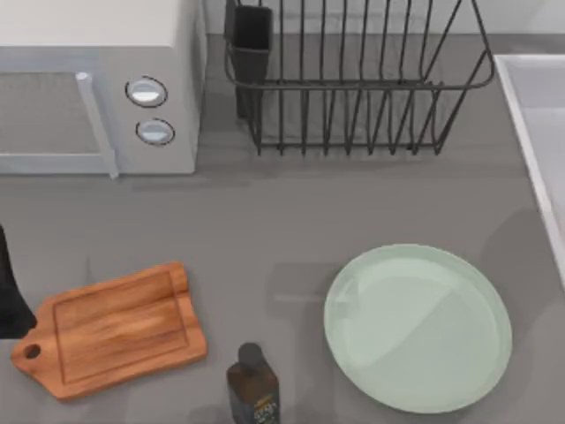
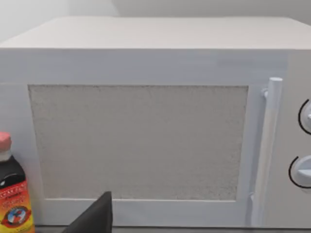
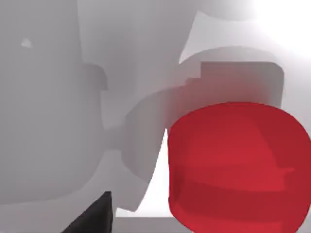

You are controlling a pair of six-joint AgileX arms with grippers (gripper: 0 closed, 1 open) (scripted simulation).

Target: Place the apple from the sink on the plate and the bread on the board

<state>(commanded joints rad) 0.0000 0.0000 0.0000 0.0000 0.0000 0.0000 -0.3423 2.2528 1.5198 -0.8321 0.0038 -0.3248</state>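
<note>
empty plate [image 1: 418, 328], bare board [image 1: 110, 330], sink [image 1: 537, 132] at rt

Glossy plate [image 1: 418, 329], wooden board [image 1: 113, 329]

Board [image 1: 115, 329] left, plate [image 1: 417, 327] right, bottle [image 1: 252, 385] between.

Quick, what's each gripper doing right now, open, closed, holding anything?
Left gripper: facing the microwave, cannot be told.
Right gripper: close by the apple, cannot be told.
</note>
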